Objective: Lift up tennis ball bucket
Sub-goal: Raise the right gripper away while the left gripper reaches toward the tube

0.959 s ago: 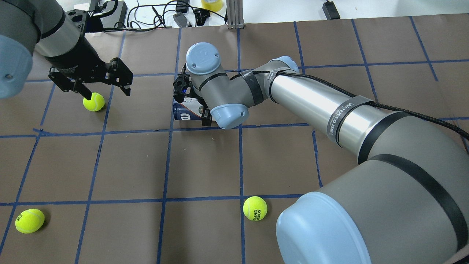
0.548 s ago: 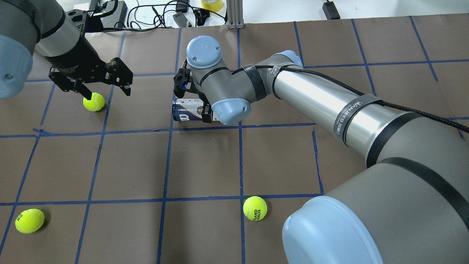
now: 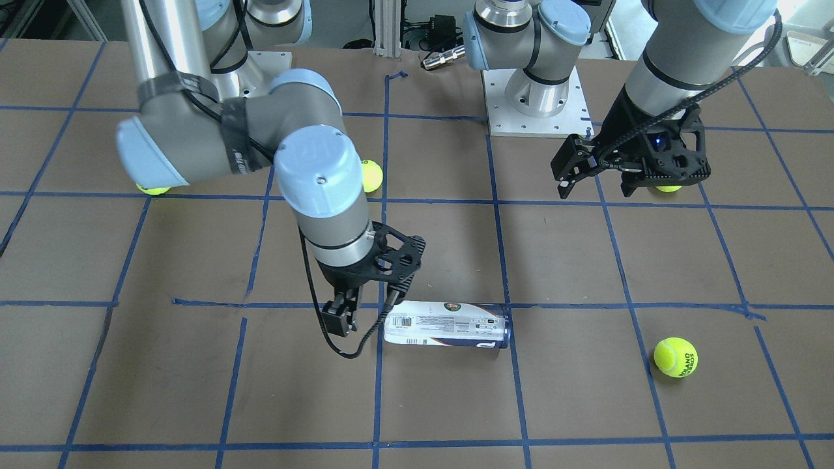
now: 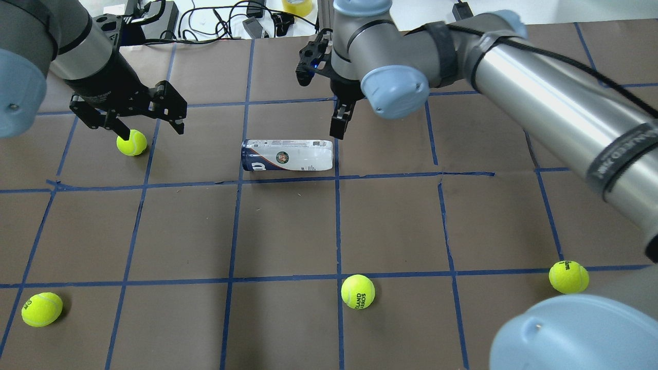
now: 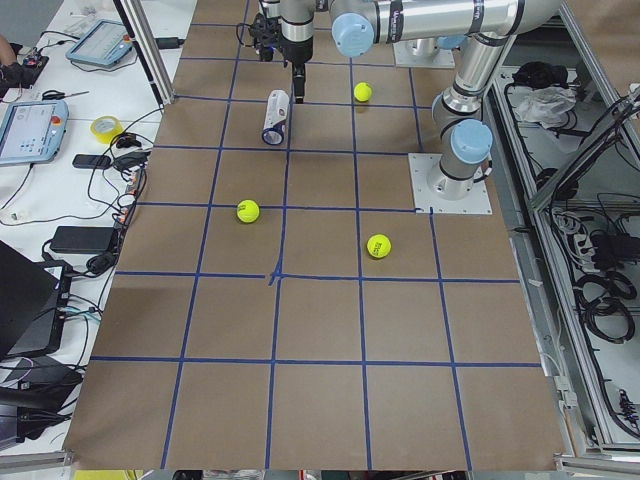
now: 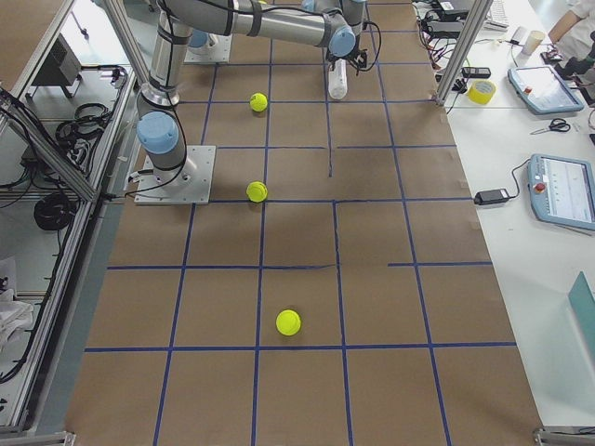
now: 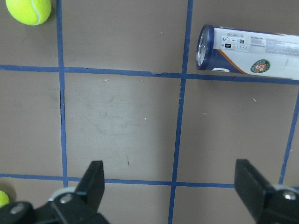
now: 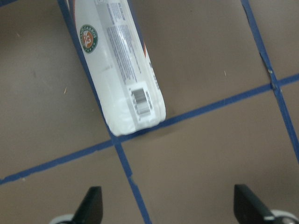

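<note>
The tennis ball bucket [image 4: 288,155] lies on its side on the brown table, white and navy label up. It also shows in the front view [image 3: 446,324], the left wrist view [image 7: 247,57] and the right wrist view [image 8: 119,70]. My right gripper [image 4: 321,97] is open and empty, raised just past the bucket's barcode end and not touching it; it shows in the front view [image 3: 365,309] and its own view [image 8: 170,210]. My left gripper [image 4: 150,129] is open and empty, well to the left of the bucket, and shows in its own view [image 7: 173,186].
Loose tennis balls lie around: one under my left gripper [image 4: 131,142], one front centre [image 4: 358,291], one front left [image 4: 41,309], one front right [image 4: 568,277]. Cables and boxes [image 4: 216,20] sit beyond the table's far edge.
My right gripper was down around the bucket; it has lifted off and moved right and farther back. The bucket still lies on the table. The left arm has not moved.
</note>
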Available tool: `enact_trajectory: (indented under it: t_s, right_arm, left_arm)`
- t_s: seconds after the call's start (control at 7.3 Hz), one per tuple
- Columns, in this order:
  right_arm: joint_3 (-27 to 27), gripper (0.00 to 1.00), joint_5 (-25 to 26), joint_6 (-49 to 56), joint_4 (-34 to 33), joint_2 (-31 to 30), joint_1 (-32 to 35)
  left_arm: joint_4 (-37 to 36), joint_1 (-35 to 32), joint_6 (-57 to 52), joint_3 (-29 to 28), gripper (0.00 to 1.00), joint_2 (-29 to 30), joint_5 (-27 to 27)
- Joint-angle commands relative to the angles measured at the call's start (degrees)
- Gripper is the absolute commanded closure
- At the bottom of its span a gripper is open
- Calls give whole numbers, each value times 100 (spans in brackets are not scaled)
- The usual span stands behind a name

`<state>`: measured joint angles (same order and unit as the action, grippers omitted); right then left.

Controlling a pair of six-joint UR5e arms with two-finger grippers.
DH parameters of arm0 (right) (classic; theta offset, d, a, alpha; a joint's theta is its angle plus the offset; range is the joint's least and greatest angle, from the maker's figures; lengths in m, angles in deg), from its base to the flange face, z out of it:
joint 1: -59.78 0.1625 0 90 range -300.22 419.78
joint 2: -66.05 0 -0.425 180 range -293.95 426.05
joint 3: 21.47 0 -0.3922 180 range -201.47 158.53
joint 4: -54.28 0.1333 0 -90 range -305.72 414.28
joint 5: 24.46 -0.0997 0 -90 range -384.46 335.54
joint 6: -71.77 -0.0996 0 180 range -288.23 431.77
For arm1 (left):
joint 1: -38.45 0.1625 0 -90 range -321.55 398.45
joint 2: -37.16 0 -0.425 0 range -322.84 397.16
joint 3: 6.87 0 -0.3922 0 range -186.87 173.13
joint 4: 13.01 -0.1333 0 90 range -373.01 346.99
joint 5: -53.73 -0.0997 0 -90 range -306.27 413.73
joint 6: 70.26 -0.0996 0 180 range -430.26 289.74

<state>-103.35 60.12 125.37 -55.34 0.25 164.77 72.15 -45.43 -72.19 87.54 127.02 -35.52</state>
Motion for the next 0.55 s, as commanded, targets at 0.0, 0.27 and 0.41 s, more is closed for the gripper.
enact_trajectory:
  t_s: [0.0,0.27,0.41]
  right_arm:
    - [-12,0,-47,19,1323,-958,-835]
    - [-21,0,119,-130,2083,-1862,-1340]
    - [-12,0,538,-435,2102,-1954,-1349]
  left_arm:
    - [-121,11,16,-2,0,119,66]
    - [-664,55,-166,164,0,399,615]
    - [-1154,64,-281,322,0,609,915]
